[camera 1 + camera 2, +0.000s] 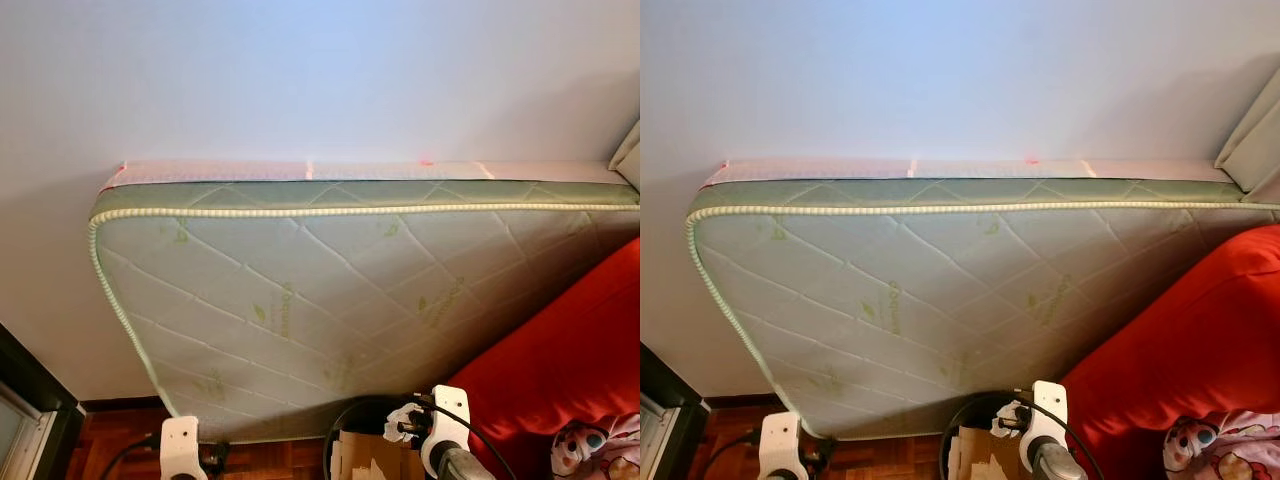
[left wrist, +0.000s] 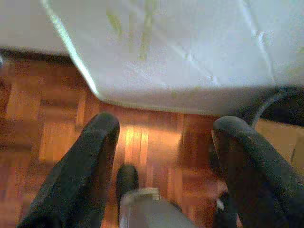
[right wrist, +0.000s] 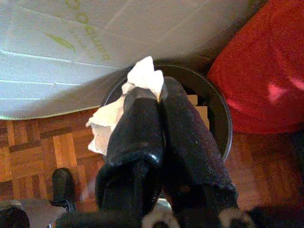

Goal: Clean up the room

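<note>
Ahead of me a quilted mattress [image 1: 340, 290] leans against the wall [image 1: 300, 80] and blocks the way forward, a red cushion [image 3: 266, 71] crowds my right, leaving only bare parquet floor [image 2: 142, 142] and the black bin [image 3: 223, 118] below open.

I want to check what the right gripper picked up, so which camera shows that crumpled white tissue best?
The right wrist view: the crumpled white tissue sits pinched between the right gripper fingers, above the round black bin. In the left eye view it is a small white wad near the bottom edge, partly hidden; the right eye view shows the same.
</note>
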Motion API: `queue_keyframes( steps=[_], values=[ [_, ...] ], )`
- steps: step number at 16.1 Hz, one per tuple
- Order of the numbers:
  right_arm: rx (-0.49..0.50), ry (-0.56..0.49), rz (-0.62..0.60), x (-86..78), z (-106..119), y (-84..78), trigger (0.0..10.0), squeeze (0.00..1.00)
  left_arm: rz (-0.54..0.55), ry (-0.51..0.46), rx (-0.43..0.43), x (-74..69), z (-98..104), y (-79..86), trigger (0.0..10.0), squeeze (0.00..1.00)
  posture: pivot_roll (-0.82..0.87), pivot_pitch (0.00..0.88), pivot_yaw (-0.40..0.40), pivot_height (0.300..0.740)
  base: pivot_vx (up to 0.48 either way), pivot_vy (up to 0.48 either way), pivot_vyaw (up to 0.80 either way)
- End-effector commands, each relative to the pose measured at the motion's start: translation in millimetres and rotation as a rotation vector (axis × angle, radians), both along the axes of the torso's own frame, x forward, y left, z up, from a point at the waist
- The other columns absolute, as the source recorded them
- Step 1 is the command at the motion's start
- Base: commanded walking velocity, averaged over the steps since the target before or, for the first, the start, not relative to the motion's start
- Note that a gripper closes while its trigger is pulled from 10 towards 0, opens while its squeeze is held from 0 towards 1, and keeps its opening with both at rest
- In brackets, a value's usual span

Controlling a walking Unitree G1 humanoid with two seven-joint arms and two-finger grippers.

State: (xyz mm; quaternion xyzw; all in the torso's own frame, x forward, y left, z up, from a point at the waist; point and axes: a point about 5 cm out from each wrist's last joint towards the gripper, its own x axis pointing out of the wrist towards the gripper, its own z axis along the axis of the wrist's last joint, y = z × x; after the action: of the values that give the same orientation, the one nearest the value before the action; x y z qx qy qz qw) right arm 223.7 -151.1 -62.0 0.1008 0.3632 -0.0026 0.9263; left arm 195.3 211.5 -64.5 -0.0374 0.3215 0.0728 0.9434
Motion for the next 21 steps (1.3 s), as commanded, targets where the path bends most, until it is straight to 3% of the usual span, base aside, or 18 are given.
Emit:
queue_keyframes(
  steps=[1,5,11,15,20,21],
  values=[
    [0.006,-0.031,-0.007,6.6,4.7,-1.0,10.0,0.0,-0.021,-0.025,0.007,-0.5,0.7,-3.5,10.0,0.0,0.11,0.0,-0.123,0.711,0.0,0.0,0.0],
    [0.013,-0.103,0.002,13.6,11.4,1.9,10.0,0.0,-0.043,-0.103,0.022,2.2,6.5,-3.5,10.0,0.0,0.09,0.0,-0.116,0.701,0.0,0.0,0.0],
    [0.019,-0.193,-0.002,19.4,19.1,-0.4,10.0,0.0,-0.04,-0.141,0.032,-0.9,7.7,-3.7,10.0,0.0,0.1,0.0,-0.117,0.701,0.0,0.0,0.0],
    [0.017,-0.259,-0.022,21.4,24.2,-4.0,10.0,0.0,-0.067,-0.154,0.04,-3.1,7.9,-4.2,10.0,0.0,0.09,0.0,-0.108,0.671,0.0,0.0,0.0],
    [0.019,-0.273,-0.02,21.9,25.4,-0.8,10.0,0.0,-0.116,-0.196,0.073,-2.2,11.7,-4.6,10.0,0.0,0.1,0.0,-0.104,0.671,0.0,0.0,0.0],
    [0.02,-0.275,-0.02,22.1,25.5,-0.3,10.0,0.0,-0.273,-0.445,0.468,34.3,53.4,-1.4,10.0,0.0,0.1,0.0,-0.106,0.671,0.0,0.0,0.0]
  ],
)
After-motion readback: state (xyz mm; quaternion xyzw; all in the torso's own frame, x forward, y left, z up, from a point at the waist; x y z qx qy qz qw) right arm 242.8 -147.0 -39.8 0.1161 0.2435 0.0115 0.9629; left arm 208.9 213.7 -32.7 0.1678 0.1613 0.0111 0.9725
